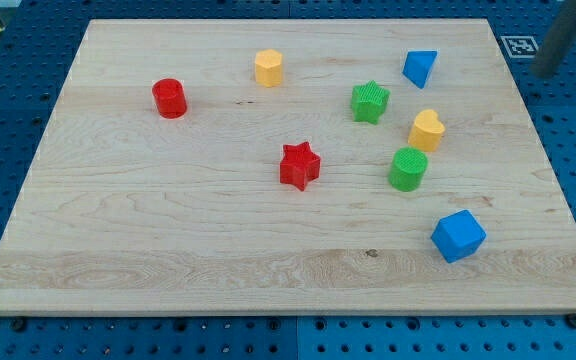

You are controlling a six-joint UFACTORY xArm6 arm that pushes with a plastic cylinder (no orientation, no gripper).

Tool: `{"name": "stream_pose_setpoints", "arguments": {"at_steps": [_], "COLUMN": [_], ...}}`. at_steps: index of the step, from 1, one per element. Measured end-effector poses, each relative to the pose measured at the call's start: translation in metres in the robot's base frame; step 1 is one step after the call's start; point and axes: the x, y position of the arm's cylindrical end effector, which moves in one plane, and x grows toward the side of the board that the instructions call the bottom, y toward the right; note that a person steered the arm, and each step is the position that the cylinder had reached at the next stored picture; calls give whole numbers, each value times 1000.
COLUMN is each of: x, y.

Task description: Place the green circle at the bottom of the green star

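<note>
The rod is seen blurred at the far right corner, off the tabletop (168, 240); its tip (546, 72) is well apart from every block, so nothing is being pushed. No tool that opens or closes is carried, only this straight rod.

The green circle (408, 169) lies to the right, nearer than the green star (370, 102) and a little right of it, just beside the yellow heart (427, 130). A short push leftward is judged to be what remains.

The blocks look like ribbed plastic, and the tabletop is pale grained wood. A red star (300, 166) lies left of the circle.
</note>
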Motion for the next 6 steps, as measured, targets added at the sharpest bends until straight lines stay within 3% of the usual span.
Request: {"name": "stream_pose_setpoints", "arguments": {"at_steps": [3, 4, 6], "x": [173, 178, 169], "y": [-80, -140, -177]}}
